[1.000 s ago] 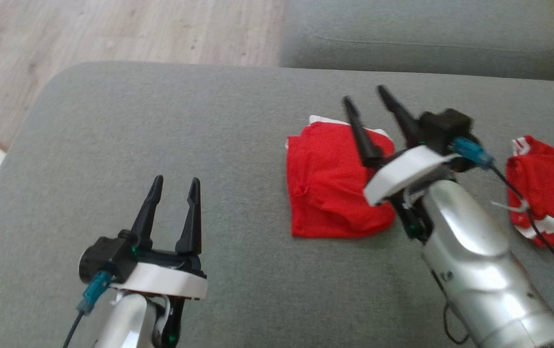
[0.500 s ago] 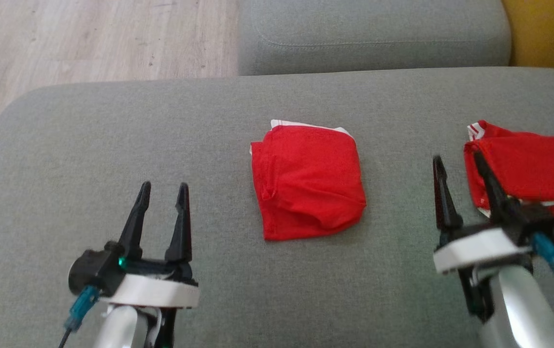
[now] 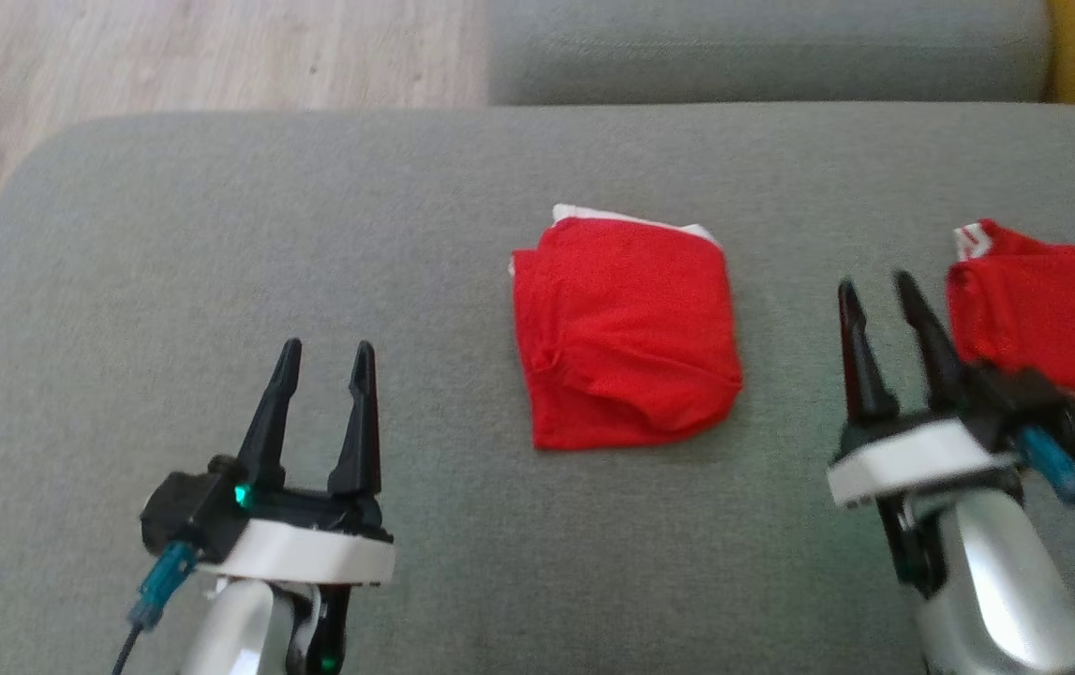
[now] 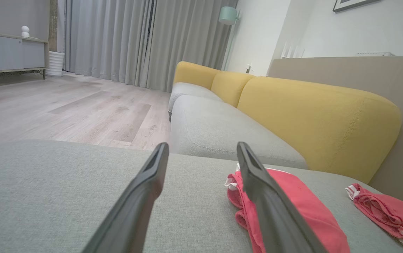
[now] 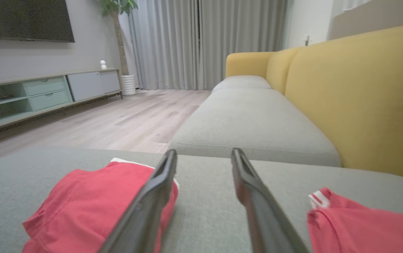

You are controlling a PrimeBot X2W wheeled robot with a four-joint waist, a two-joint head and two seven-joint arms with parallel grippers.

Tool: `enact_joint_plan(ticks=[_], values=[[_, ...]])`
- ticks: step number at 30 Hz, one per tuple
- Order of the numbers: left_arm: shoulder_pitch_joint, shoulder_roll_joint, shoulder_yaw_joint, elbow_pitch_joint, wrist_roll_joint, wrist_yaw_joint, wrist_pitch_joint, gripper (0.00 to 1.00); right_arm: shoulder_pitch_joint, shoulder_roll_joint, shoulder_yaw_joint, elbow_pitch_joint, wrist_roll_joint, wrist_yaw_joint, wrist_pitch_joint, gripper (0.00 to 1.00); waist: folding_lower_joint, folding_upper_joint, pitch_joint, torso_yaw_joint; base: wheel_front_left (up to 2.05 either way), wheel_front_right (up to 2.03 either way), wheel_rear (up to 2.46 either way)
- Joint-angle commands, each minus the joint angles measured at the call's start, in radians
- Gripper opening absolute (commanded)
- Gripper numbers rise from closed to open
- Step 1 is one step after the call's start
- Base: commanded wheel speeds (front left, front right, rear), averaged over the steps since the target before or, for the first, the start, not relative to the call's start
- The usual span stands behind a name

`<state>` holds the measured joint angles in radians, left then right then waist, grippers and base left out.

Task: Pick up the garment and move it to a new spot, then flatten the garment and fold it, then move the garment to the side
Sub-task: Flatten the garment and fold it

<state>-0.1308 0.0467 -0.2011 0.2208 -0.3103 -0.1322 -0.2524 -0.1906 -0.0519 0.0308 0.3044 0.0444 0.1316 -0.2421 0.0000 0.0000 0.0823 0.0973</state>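
A folded red garment (image 3: pixel 629 337) with a white edge at its far side lies flat in the middle of the grey sofa cushion (image 3: pixel 218 253); it also shows in the left wrist view (image 4: pixel 303 207) and the right wrist view (image 5: pixel 89 207). My left gripper (image 3: pixel 324 353) hovers open at the lower left, well left of it, with nothing between its fingers. My right gripper (image 3: pixel 874 284) stands open at the lower right, between that garment and a second red garment (image 3: pixel 1052 323), touching neither.
The second red garment with white stripes lies at the cushion's right edge (image 5: pixel 363 225). Another grey seat cushion (image 3: pixel 762 47) lies beyond, with the yellow backrest (image 4: pixel 313 123) to the right. Wooden floor (image 3: pixel 171 56) lies off the far-left edge.
My right gripper has drawn back from over the folded garment to the lower right and its fingers stand slightly closer together. The head camera has shifted. The left gripper holds still.
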Motion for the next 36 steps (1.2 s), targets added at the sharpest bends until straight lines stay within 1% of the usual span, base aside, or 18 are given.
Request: enact_joint_plan(ticks=[1,4,5,9,13,18,21,23,25,31,34,36], values=[[-0.060,0.004,0.017,-0.034,-0.015,0.002,-0.009,1.00,-0.091,0.002,0.048,-0.006,-0.003,-0.001,0.018,0.00,0.0000,0.0000,0.037,0.035,0.00,0.00,0.00],[-0.077,0.004,-0.002,-0.028,-0.021,0.002,-0.009,1.00,-0.156,0.002,0.071,0.062,-0.003,-0.001,0.052,0.00,0.0000,0.0000,0.069,0.068,0.00,0.00,0.00],[-0.077,0.004,-0.002,-0.028,-0.021,0.002,-0.009,1.00,-0.156,0.002,0.071,0.062,-0.003,-0.001,0.052,0.00,0.0000,0.0000,0.069,0.068,0.00,0.00,0.00],[-0.098,0.004,-0.026,-0.021,-0.032,0.002,-0.009,1.00,-0.243,0.002,0.085,0.201,-0.002,-0.001,0.083,0.00,0.0000,0.0000,0.103,0.114,0.00,0.00,0.00],[-0.110,0.004,-0.044,-0.010,-0.039,0.005,-0.009,1.00,-0.303,0.002,0.117,0.351,-0.022,-0.001,0.070,0.00,0.0000,0.0000,0.120,0.153,0.00,0.00,0.00],[-0.117,0.004,-0.046,0.003,-0.040,0.007,-0.009,1.00,-0.337,0.002,0.185,0.503,-0.007,-0.001,0.042,0.00,0.0000,0.0000,0.128,0.178,0.00,0.00,0.00],[-0.119,0.004,-0.042,0.007,-0.041,0.009,-0.009,1.00,-0.338,0.002,0.262,0.563,0.037,-0.001,0.030,0.00,0.0000,0.0000,0.127,0.182,0.00,0.00,0.00],[-0.119,0.004,-0.041,0.009,-0.042,0.011,-0.009,1.00,-0.340,0.002,0.317,0.587,0.065,-0.001,0.023,0.00,0.0000,0.0000,0.123,0.180,0.00,0.00,0.00],[-0.118,0.004,-0.041,0.011,-0.044,0.014,-0.009,1.00,-0.353,-0.001,0.342,0.601,0.071,-0.001,0.010,0.00,0.0000,0.0000,0.117,0.177,0.00,0.00,0.00],[-0.116,0.004,-0.053,0.011,-0.054,0.018,-0.009,1.00,-0.411,0.000,0.322,0.554,0.095,-0.001,-0.016,0.00,0.0000,0.0000,0.102,0.175,0.00,0.00,0.00],[-0.118,0.004,-0.064,0.009,-0.060,0.020,-0.009,1.00,-0.425,0.001,0.341,0.547,0.104,-0.001,-0.018,0.00,0.0000,0.0000,0.104,0.188,0.00,0.00,0.00],[-0.120,0.004,-0.069,0.008,-0.065,0.021,-0.009,1.00,-0.429,0.001,0.376,0.557,0.113,-0.001,-0.018,0.00,0.0000,0.0000,0.108,0.199,0.00,0.00,0.00]])
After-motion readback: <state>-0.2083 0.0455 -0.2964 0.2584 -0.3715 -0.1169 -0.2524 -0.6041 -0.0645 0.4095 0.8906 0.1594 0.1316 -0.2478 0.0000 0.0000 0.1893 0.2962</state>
